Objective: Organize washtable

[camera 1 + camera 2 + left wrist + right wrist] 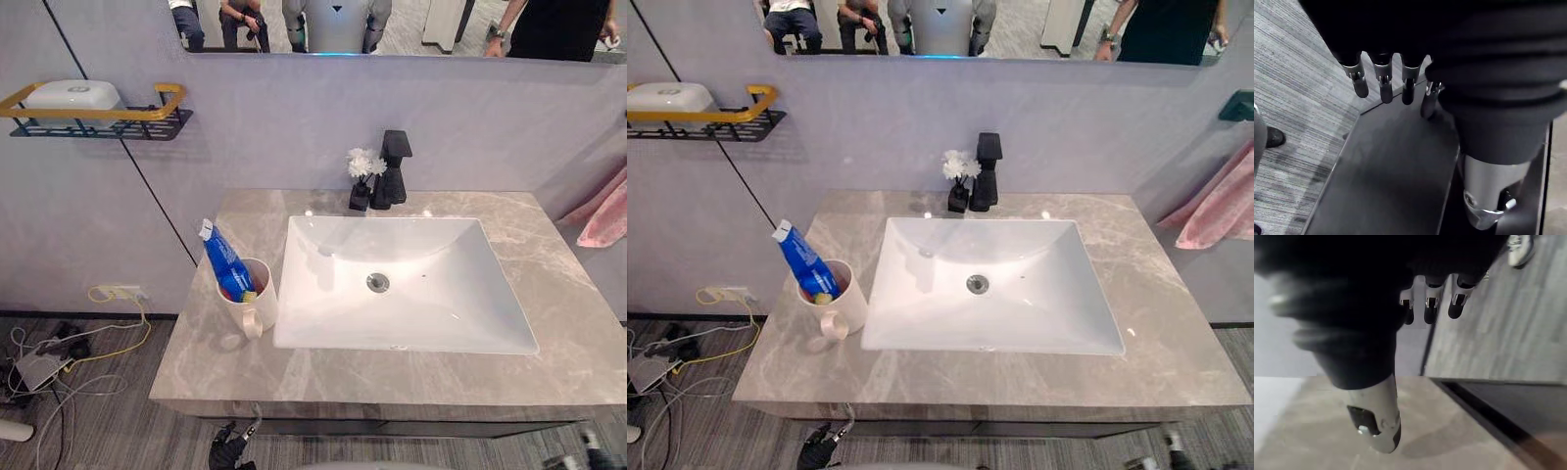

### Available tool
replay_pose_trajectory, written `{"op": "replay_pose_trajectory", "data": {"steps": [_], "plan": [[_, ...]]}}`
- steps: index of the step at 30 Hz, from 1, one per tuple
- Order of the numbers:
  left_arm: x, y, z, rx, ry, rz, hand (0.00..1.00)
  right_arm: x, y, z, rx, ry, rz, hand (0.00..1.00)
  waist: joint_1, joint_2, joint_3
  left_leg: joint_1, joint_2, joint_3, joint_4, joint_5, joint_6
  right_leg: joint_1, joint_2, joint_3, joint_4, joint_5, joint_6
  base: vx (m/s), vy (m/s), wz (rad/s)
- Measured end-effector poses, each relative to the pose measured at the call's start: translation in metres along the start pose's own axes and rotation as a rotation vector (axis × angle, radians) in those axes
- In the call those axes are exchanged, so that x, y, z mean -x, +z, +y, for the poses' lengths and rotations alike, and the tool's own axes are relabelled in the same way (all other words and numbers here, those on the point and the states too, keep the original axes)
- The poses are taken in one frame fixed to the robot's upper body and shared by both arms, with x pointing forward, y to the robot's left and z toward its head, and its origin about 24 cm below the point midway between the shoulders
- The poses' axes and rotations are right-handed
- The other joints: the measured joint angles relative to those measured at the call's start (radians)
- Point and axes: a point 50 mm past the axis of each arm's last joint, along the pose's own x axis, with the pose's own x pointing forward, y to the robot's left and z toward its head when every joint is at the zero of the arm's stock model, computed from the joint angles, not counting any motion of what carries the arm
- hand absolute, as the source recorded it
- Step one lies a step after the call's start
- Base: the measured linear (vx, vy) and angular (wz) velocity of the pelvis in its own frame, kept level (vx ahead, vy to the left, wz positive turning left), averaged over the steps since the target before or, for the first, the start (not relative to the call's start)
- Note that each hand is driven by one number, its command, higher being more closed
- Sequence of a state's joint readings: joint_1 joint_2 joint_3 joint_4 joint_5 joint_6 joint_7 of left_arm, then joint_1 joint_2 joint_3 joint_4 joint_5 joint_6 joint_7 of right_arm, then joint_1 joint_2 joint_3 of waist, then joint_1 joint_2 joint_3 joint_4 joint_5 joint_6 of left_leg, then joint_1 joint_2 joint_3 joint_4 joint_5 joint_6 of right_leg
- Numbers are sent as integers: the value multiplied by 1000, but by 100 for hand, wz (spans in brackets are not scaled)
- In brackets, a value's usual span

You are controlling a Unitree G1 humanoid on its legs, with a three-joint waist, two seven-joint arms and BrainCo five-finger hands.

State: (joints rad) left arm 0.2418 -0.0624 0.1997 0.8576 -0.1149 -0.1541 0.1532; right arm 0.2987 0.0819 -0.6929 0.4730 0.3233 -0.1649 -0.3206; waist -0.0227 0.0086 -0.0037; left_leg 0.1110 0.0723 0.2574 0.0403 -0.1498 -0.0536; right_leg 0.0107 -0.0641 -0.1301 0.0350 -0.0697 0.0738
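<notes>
A white mug (247, 297) stands on the grey marble washtable (573, 323), left of the white basin (397, 284). A blue toothpaste tube (224, 259) leans out of the mug to the left, with a small yellow item beside it inside. A black faucet (394, 171) and a small black vase of white flowers (361, 181) stand behind the basin. My left hand (1383, 88) hangs below the table's front edge with relaxed fingers, holding nothing. My right hand (1430, 308) hangs low by the table's right front corner, also open and holding nothing.
A black and gold wall shelf (108, 117) at the upper left carries a white soap box (71, 94). A pink towel (605, 211) hangs at the right. Cables and a power strip (39, 362) lie on the floor at left. People show in the mirror (392, 24).
</notes>
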Motion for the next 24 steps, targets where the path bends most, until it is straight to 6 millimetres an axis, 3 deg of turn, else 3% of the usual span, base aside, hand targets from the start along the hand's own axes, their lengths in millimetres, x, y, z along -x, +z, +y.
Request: {"op": "replay_pose_trajectory", "data": {"steps": [12, 24], "plan": [[-5, 0, -5, -114, -66, 20, 0, 26, -86, 14, 282, 237, 380, 0, 22, 8, 1, -5, 9, -57, -29, 12, -10, 50, 23, -47, -97, 41, -16, 3, -24, 10], [-13, 6, -6, -231, -94, 28, 0, 33, -101, 43, 451, 405, 448, 0, 34, -13, 24, -6, -14, -131, -34, 29, -2, 97, 22, -93, -134, 52, -20, 15, -7, 14]]}}
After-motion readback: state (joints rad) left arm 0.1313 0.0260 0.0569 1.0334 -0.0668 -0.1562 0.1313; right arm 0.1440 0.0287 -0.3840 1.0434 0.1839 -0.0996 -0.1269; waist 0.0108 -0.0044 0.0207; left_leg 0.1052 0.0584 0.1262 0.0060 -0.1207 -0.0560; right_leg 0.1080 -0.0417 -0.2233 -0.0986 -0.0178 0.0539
